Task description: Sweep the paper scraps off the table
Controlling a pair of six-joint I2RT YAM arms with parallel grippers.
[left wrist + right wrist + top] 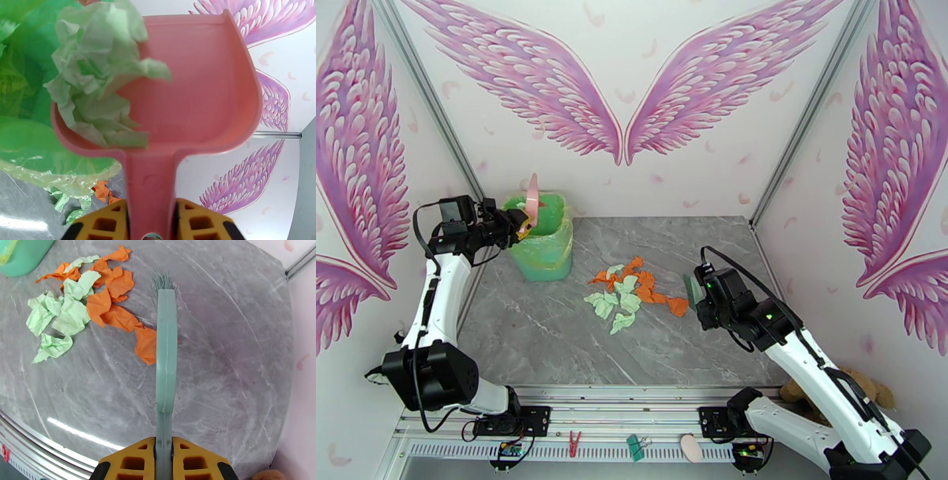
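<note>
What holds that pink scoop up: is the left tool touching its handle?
Touching. The left wrist view shows the left tool clamping the handle of the pink dustpan, yellow fingers pressed against both sides.

i see white walls (671, 181) on three sides, painted with big pink wings (553, 87) and small drifting feathers (624, 96). grey metal posts (426, 95) run up the two back corners. the light is soft and even.

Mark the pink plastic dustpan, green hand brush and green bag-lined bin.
pink plastic dustpan (205, 90), left wrist view, pan floor
green hand brush (166, 358), right wrist view, mid handle
green bag-lined bin (545, 253), top external view, front wall
</note>
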